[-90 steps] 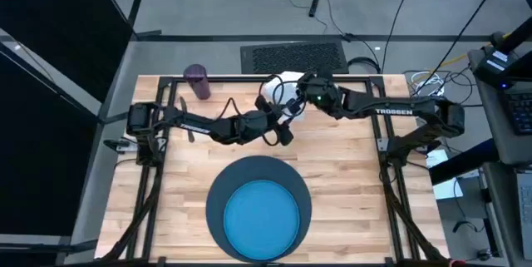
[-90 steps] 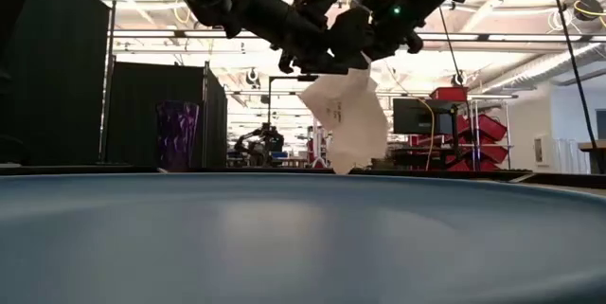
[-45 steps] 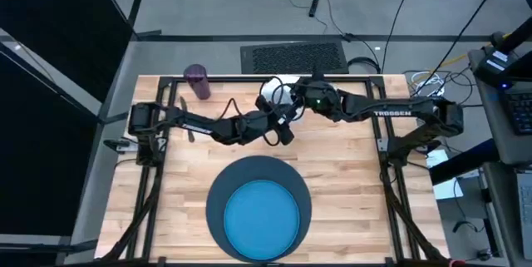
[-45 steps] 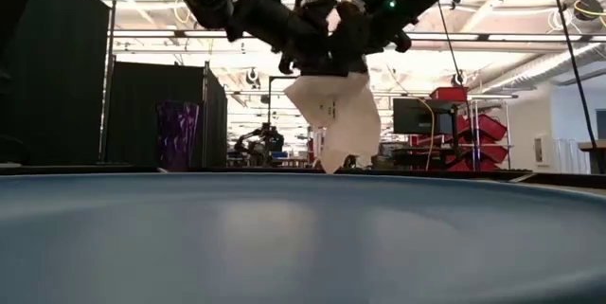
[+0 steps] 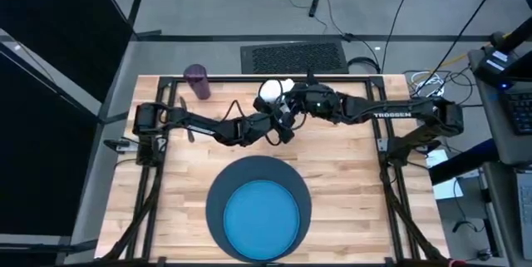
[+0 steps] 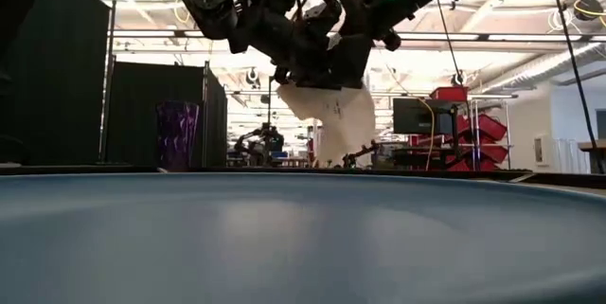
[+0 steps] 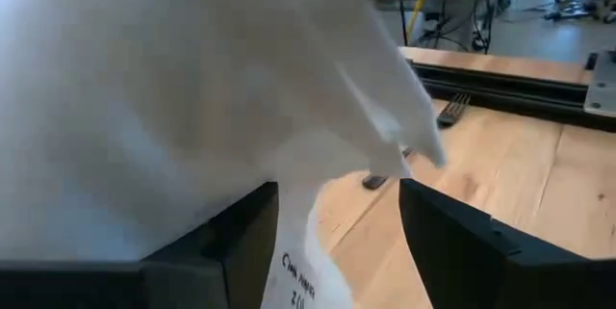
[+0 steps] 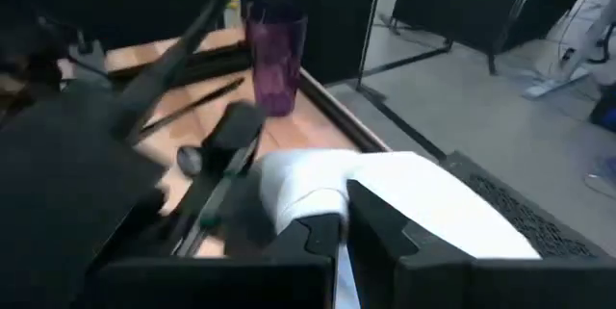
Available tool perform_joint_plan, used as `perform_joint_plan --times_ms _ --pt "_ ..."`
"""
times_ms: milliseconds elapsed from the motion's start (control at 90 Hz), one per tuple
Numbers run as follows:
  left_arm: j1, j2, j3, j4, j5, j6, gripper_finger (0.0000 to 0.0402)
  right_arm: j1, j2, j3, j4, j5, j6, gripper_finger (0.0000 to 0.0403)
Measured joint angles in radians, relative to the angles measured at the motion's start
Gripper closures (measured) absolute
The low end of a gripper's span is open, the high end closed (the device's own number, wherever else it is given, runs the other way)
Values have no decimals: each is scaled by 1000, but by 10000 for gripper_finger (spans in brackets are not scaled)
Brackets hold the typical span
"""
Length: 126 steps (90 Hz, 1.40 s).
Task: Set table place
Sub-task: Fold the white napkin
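A white napkin hangs over the table's far middle, with my right gripper shut on its upper part. My left gripper is open right beside it, and the napkin's lower part passes between its two fingers; I cannot tell whether they touch it. In the high view the two grippers meet at the napkin. The bright blue plate lies on the dark round mat near the front edge. A purple cup stands at the far left. A fork lies on the wood. My right gripper pinches a bunched upper fold of the napkin between its two fingers, coming slantwise down from the table's right. The cloth hangs slack below it. The plate's rim in the low view hides whether its lower end reaches the table.
Dark cutlery lies near the left arm's base, beside the cup. Black frame bars run along the table's far edge and sides. Bare wood shows right of the mat.
My right gripper has gone toward the table's left with the napkin, closing on my left gripper. The hanging napkin has shifted left with it and bunched up at the top.
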Motion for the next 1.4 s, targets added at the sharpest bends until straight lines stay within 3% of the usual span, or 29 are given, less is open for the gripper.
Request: perform_joint_plan --times_ms 222,311,433,489,733,911,1033,1189,1400 --pt "1 0 0 -2 -50 2 233 0 0 0 0 -4 -4 403" --pt "-4 0 0 -4 -58 27 276 0 0 0 0 -35 -16 403" --pt "-17 0 0 -7 -61 88 370 0 0 0 1 -50 -68 403" --pt "-28 -1 0 -4 -66 123 390 0 0 0 1 -50 -104 403" --pt "-79 -32 0 -23 -167 258 401 -1 0 0 1 -31 -304 403" --pt "-124 -95 0 -111 -271 317 401 -1 -13 0 -14 122 -447 403" --pt "-153 -143 1 -268 -391 315 401 -1 -22 0 -33 207 -478 403" --pt "-179 -205 0 -475 -565 271 401 3 -22 1 -127 214 -472 403" --pt "-182 -279 0 -647 -586 131 401 29 -22 1 -377 188 -689 388"
